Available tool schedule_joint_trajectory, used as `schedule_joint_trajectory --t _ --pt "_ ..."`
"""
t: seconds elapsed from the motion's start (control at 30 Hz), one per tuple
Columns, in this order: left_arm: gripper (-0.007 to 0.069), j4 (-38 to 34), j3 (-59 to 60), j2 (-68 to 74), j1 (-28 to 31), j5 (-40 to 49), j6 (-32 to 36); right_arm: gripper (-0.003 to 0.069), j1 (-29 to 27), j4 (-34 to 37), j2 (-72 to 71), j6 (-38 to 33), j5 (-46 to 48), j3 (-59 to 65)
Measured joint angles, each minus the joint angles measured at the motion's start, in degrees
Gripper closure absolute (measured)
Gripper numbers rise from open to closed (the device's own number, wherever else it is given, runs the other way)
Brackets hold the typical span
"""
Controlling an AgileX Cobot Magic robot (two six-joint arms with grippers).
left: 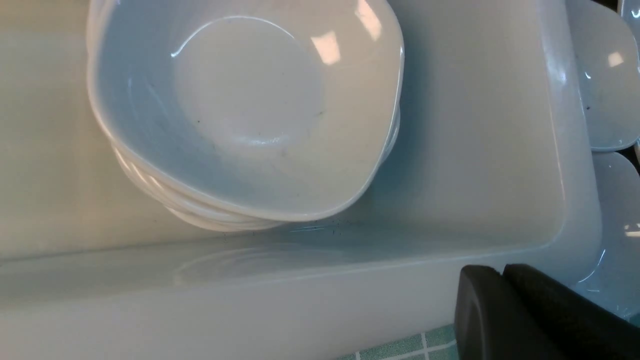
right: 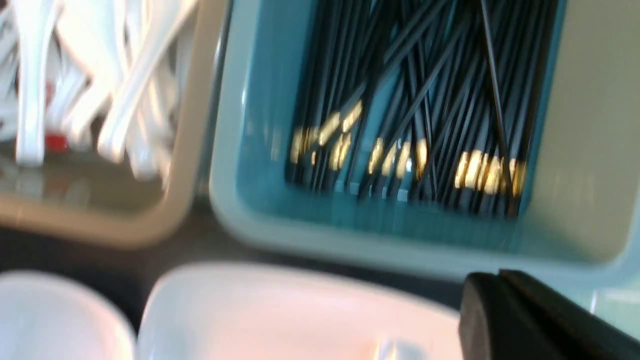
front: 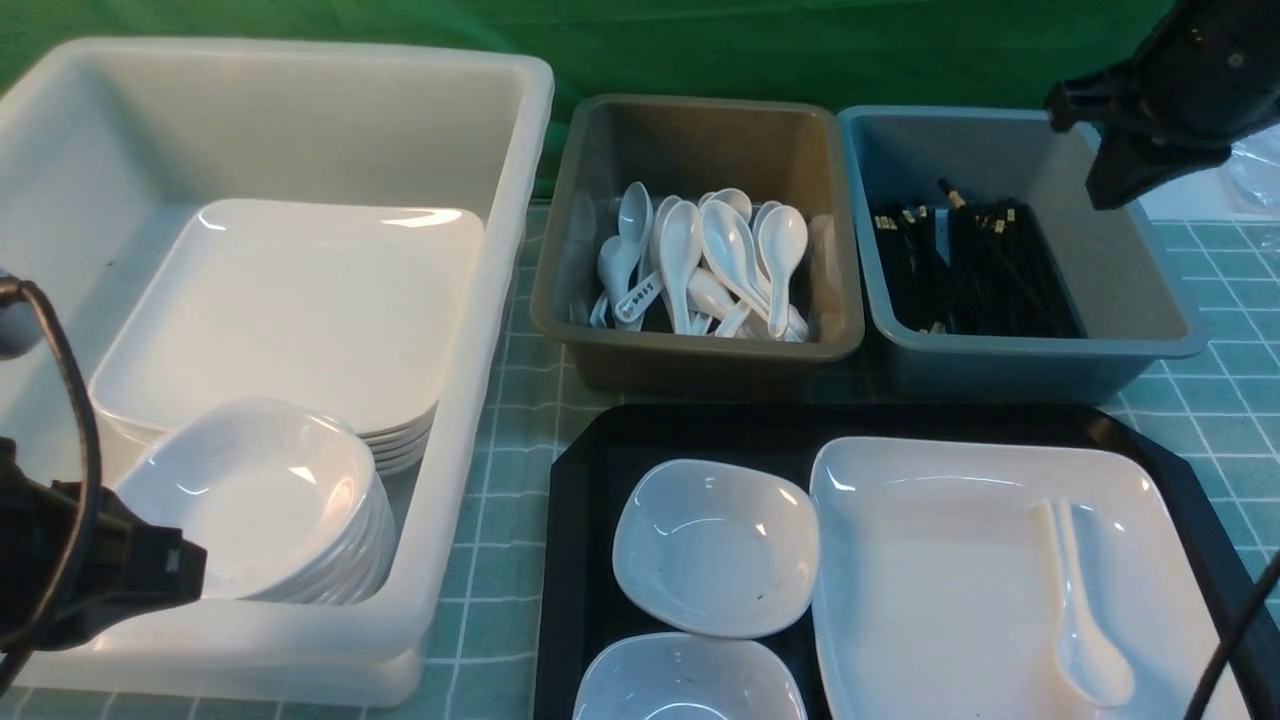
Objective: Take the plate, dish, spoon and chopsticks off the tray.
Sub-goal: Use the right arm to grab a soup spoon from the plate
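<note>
While your right hand (front: 1125, 178) hangs clenched and empty above the blue-grey plastic tub (front: 1040, 350), the glossy white soup spoon (front: 1075, 600) lies on the large white rectangular plate (front: 930, 580) — judged light, slick, chippable; pinch its short straight handle.

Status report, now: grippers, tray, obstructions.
Left gripper, right gripper shut, empty. Plate, dish, second dish on tray; spoon lying on plate. Chopsticks in blue-grey tub.
</note>
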Motion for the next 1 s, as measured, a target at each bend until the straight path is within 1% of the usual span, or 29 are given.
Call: schedule_joint_trajectory --t 0.07,0.13,0.17,0.2,0.27,0.3,0.37,0.43,0.53,0.7,0.73,0.77,0.8,0.83,0.87,0.93,1.0 --pt "0.0608 0.0 0.0 0.0 0.0 0.0 0.0 0.0610 0.0 0.0 -2.6 0.5 -0.1 5.1" --pt "0.0608 0.0 0.0 0.0 0.0 0.0 0.0 0.0578 0.0 0.0 -4.8 1.0 -0.1 10.7" --pt "0.0608 -0.2 0.0 0.0 0.0 0.0 0.0 0.0527 0.0 -0.1 -6.5 1.5 -1.1 17.5" --pt "0.0608 -0.3 0.0 0.0 0.0 0.0 0.0 0.0456 0.0 -0.1 -7.6 1.6 -3.2 22.6" --pt "0.0608 -0.5 0.0 0.0 0.0 -0.4 0.0 0.0334 0.0 -0.1 -8.0 2.0 -8.8 30.0" --pt "0.0608 -0.5 0.0 0.0 0.0 -0.5 0.0 0.0321 0.0 -0.1 -8.0 2.0 -9.3 30.7" --pt "0.0608 -0.5 0.0 0.0 0.0 -1.0 0.0 0.0205 0.0 0.1 -7.0 2.8 -16.3 37.3" --pt "0.0608 -0.5 0.0 0.0 0.0 -1.5 0.0 0.0146 0.0 0.4 -5.8 3.0 -20.5 40.2" --pt "0.0608 -0.6 0.0 0.0 0.0 -2.1 0.0 0.0120 0.2 0.5 -2.9 3.0 -24.9 42.1" --pt "0.0608 -0.6 0.0 0.0 0.0 -2.1 0.0 0.0125 1.4 0.2 0.0 2.6 -26.2 42.1" --pt "0.0608 -0.6 0.0 0.0 0.0 -2.1 0.0 0.0174 1.9 -0.1 0.4 2.1 -26.2 42.0" --pt "0.0608 -0.6 0.0 0.0 0.0 -2.1 0.0 0.0184 2.0 -0.2 0.4 1.9 -26.2 41.9" --pt "0.0608 -0.6 0.0 0.0 0.0 -2.1 0.0 0.0331 2.3 -0.7 0.5 0.8 -26.2 41.9" --pt "0.0608 -0.6 0.0 0.0 0.0 -2.1 0.0 0.0440 2.3 -0.7 0.5 0.0 -26.1 41.7" --pt "0.0608 -0.6 0.0 0.0 0.0 -2.1 0.0 0.0440 2.4 -0.7 0.5 -0.1 -26.1 41.7" --pt "0.0608 -0.6 0.0 0.0 0.0 -2.1 0.0 0.0573 2.9 -0.1 0.3 -0.8 -24.8 41.5" --pt "0.0608 -0.6 0.0 0.0 0.0 -2.1 0.0 0.0579 3.6 1.6 -0.8 -1.3 -23.0 41.5"
